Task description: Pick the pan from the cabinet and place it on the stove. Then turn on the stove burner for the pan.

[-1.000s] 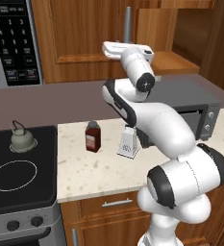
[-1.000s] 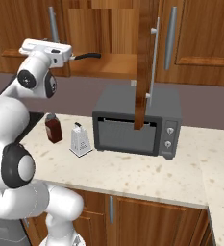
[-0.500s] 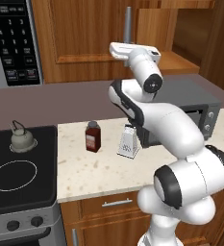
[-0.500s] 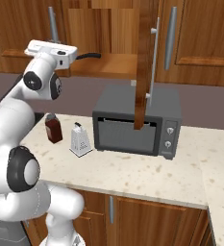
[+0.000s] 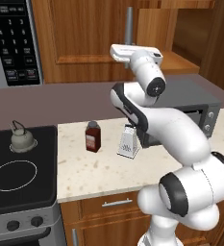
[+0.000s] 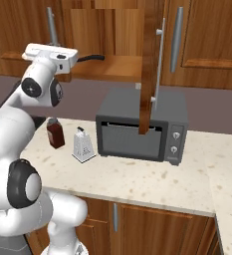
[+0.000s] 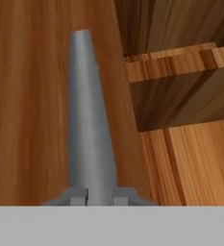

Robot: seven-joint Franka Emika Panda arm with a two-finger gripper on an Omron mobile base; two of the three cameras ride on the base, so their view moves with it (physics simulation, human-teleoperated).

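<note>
My gripper is shut on the silver bar handle of the cabinet's slightly open left door; a dark fingertip presses on each side of the bar. My hand is raised to the level of the wooden shelf. The pan's thin black handle pokes out on that shelf just right of the hand, and its round body is hidden behind the hand. The cabinet's right door stands open, edge-on. Low at the left lies the stove, with its large burner ring.
A small grey kettle sits on the stove's back burner. A brown bottle and a steel grater stand on the counter, with a grey toaster oven under the open door. A wall microwave hangs at the upper left.
The jaws have closed onto the left door's bar handle. The hand has moved slightly right and back from the cabinet.
</note>
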